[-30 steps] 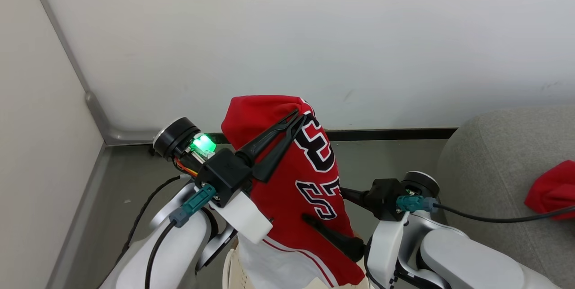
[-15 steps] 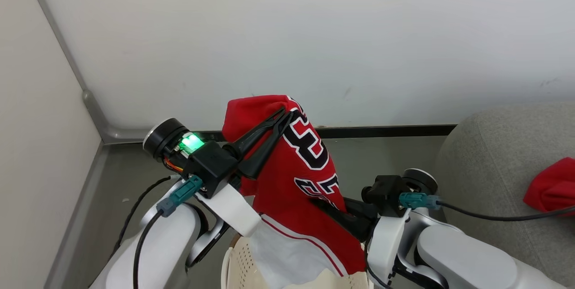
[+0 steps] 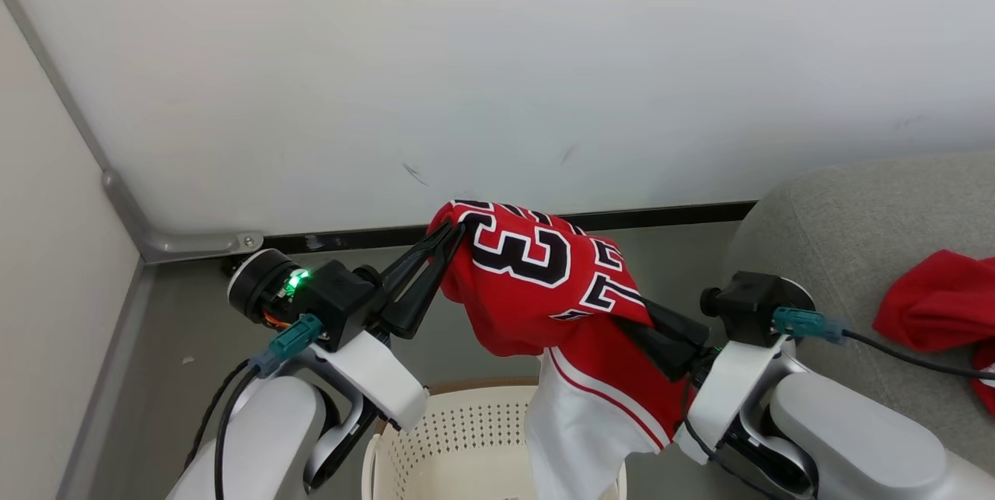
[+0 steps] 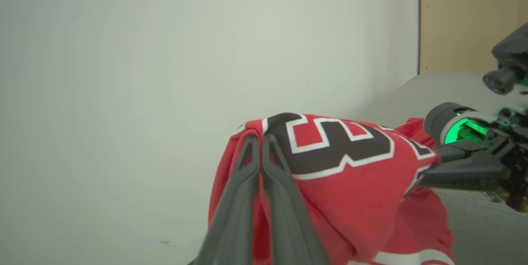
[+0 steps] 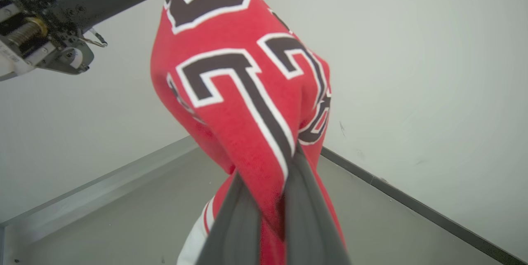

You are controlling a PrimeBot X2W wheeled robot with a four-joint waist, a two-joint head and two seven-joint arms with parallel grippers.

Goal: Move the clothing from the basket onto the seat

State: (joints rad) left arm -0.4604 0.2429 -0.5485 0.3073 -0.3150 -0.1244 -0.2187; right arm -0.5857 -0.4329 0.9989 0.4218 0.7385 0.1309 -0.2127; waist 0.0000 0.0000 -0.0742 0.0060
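Note:
A red jersey (image 3: 544, 282) with a black 23 hangs stretched between both grippers above the cream basket (image 3: 466, 438). My left gripper (image 3: 455, 232) is shut on the jersey's left edge; its fingers (image 4: 247, 174) pinch the red fabric (image 4: 354, 191). My right gripper (image 3: 645, 313) is shut on the right side, and its fingers (image 5: 301, 215) clamp a fold of the jersey (image 5: 239, 92). A white panel with red stripes dangles over the basket's right part. The light-grey seat (image 3: 839, 236) lies at the right, with another red garment (image 3: 933, 305) on it.
A white wall (image 3: 497, 57) stands close behind, with a dark baseboard along the grey floor (image 3: 179, 329). A room corner with a metal trim runs down the left. The left arm (image 5: 49, 5) shows in the right wrist view.
The jersey has been drawn out wider between the grippers; the right gripper rose and moved right. The head camera has shifted, showing more of the basket and seat.

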